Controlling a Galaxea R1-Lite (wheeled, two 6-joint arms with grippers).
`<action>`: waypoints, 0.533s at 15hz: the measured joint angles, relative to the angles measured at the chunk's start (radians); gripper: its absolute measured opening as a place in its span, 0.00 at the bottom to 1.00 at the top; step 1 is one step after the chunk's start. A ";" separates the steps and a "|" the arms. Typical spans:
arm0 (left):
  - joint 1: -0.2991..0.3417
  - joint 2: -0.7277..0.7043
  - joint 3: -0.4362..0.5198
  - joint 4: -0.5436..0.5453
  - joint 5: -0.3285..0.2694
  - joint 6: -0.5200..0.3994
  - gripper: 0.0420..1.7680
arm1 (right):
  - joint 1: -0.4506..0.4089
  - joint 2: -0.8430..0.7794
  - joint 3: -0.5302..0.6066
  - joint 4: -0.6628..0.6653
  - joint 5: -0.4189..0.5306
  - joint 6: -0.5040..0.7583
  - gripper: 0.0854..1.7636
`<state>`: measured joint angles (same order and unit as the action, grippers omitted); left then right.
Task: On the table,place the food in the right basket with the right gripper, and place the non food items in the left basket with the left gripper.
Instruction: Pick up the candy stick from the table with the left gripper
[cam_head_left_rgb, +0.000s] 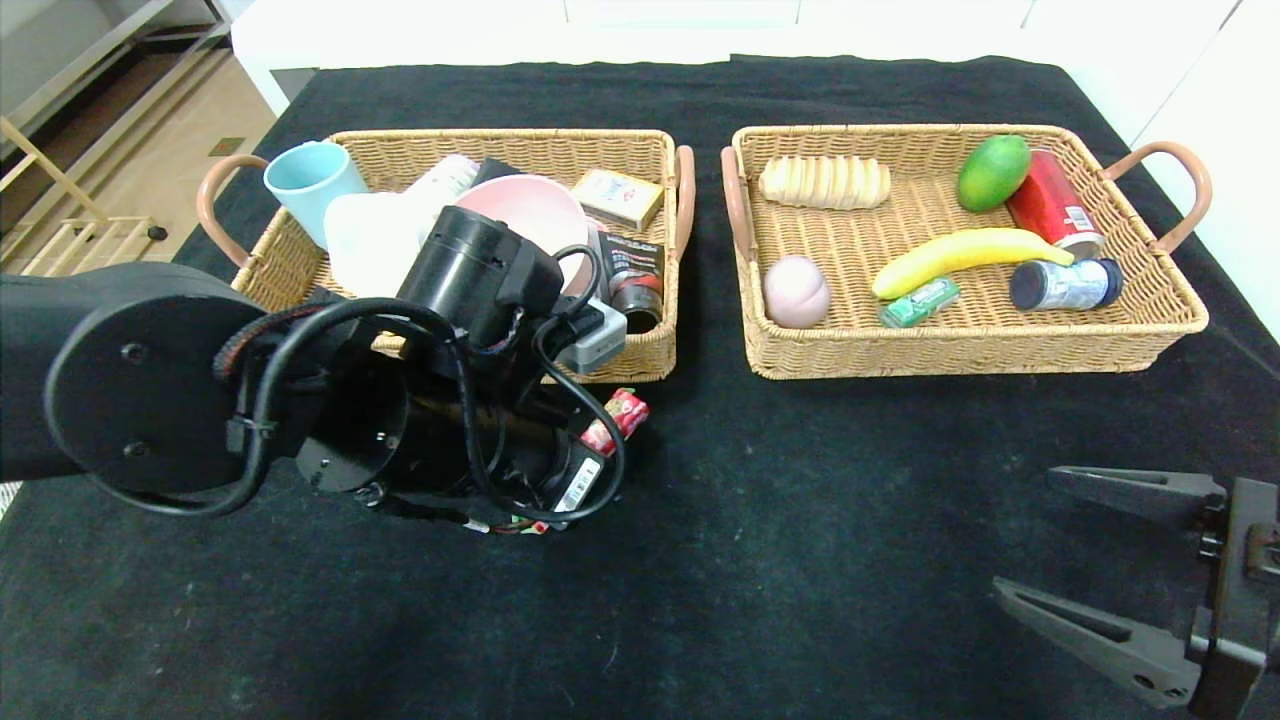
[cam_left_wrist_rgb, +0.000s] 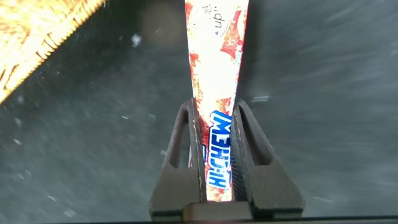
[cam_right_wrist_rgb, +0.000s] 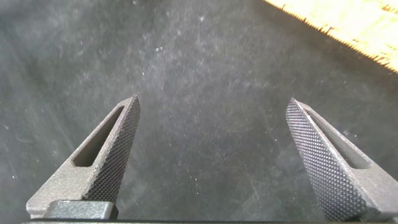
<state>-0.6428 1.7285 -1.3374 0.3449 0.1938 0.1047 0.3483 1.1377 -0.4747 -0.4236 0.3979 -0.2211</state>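
- The left hand (cam_left_wrist_rgb: 214, 180) is clenched on the red candy pack (cam_left_wrist_rgb: 216, 74); in the left wrist view both jaws press the pack's sides, near one end.
- The pack's long axis runs straight out from between the jaws, in line with them. In the head view its free end (cam_head_left_rgb: 618, 418) pokes out from under the left arm, low over the table (cam_head_left_rgb: 800, 560) and just in front of the left basket (cam_head_left_rgb: 640, 355).
- Whether the pack touches the cloth or hangs just above it cannot be told.
- The right hand (cam_head_left_rgb: 1090, 560) sits released, jaws wide apart, at the near right of the table, holding nothing and well apart from the pack.
- The right basket (cam_head_left_rgb: 960, 350) lies to the right of the pack and farther from the robot; the peach ball (cam_head_left_rgb: 796, 290) and bread loaf (cam_head_left_rgb: 824, 182) already lie in it.
- The pack is food, so it likely belongs in the right basket, yet the left hand is the one gripping it and is by far the nearer.
- The coming move probably turns on that gap: the pack must travel rightward, across the bare cloth between the two hands.
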 joint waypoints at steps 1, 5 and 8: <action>-0.007 -0.021 0.000 -0.002 -0.022 -0.049 0.16 | 0.000 -0.008 -0.004 0.000 0.001 0.006 0.97; -0.031 -0.078 -0.001 -0.018 -0.146 -0.270 0.16 | -0.001 -0.036 -0.021 0.006 0.000 0.011 0.97; -0.065 -0.071 -0.005 -0.126 -0.184 -0.406 0.16 | -0.009 -0.052 -0.034 0.010 -0.002 0.011 0.97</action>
<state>-0.7081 1.6572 -1.3426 0.2187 0.0096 -0.3015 0.3396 1.0853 -0.5089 -0.4136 0.3960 -0.2100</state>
